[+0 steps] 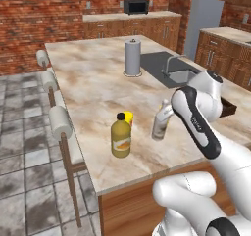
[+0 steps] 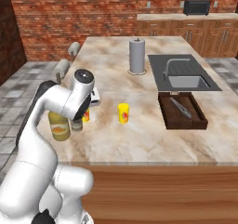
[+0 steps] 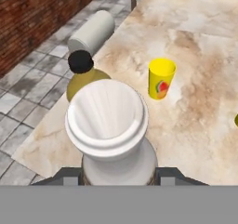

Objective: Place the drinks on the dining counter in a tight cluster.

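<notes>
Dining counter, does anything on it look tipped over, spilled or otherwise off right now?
Nothing spilled. The grey-brown bottle leans slightly in the gripper; the juice bottle, yellow cup and paper towel roll stand upright.

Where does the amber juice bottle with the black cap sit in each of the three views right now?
Left base view: amber juice bottle near the counter's front edge, lower centre.
Right base view: amber juice bottle at far left, partly behind the arm.
Hand view: amber juice bottle upper left, behind the pale-capped bottle.
Shared landmark: the yellow cup.
</notes>
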